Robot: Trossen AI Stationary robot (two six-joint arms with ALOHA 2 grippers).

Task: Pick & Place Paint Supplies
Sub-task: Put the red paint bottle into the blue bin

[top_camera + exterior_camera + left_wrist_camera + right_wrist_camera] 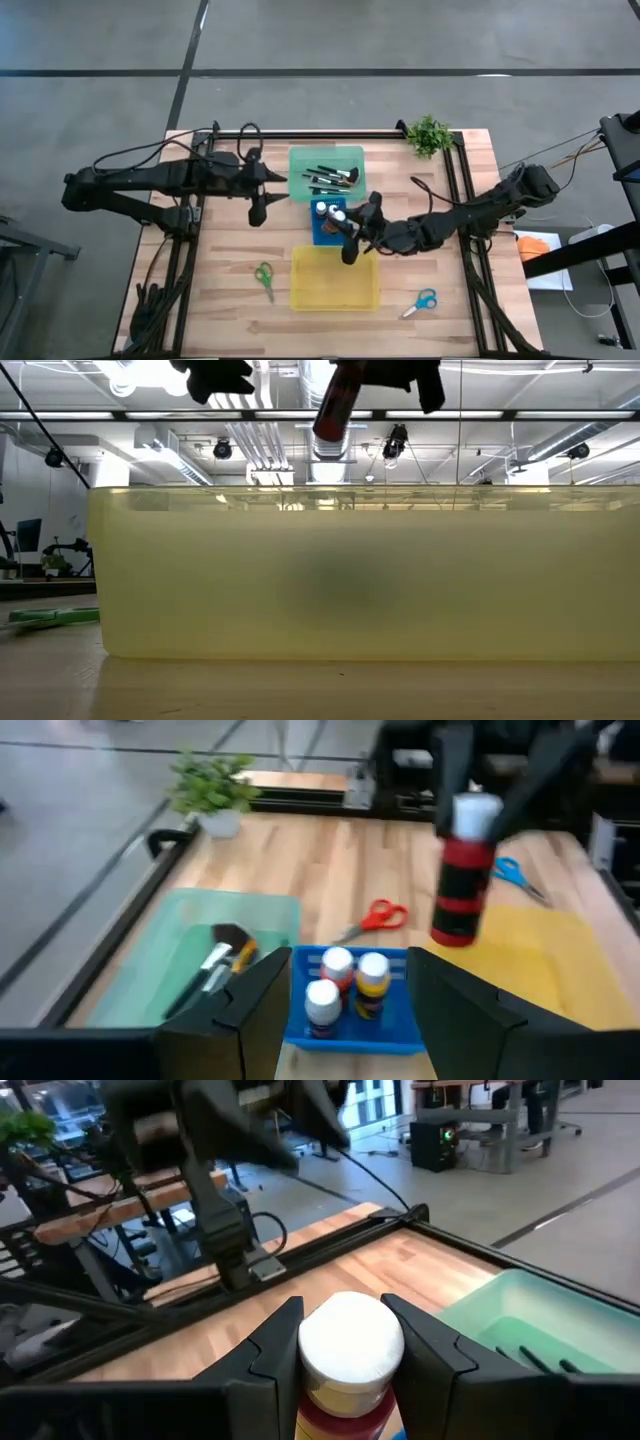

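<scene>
My right claw (350,243) is clenched on a small red paint bottle with a white cap (464,870), and I see it held clear of the wooden desk (230,300), hanging over the seam where the small blue plastic tray (322,232) meets the far edge of the shallow yellow plastic tray (335,278). In the right wrist view the two dark fingers (270,1342) press the bottle just under its cap, one on each side. The blue tray already carries three white-capped bottles (340,982), packed close, so little free floor remains in it. The yellow tray looks bare from above and offers plenty of room right under the held bottle. My left claw (258,211) hovers released, holding nothing, above the desk just beside the green plastic tray (326,158), which holds several thin black-handled brushes (330,178). The two claws are near each other, with the blue tray between them. Green-handled scissors (264,277) lie flat on open wood near the yellow tray's left edge; blue-handled scissors (421,301) lie past its right edge, toward the near rim of the desk. Red-handled scissors (374,918) show in the left wrist view, beyond the blue tray. A small leafy green plant (429,134) sits at the far right corner, well apart from both arms.
</scene>
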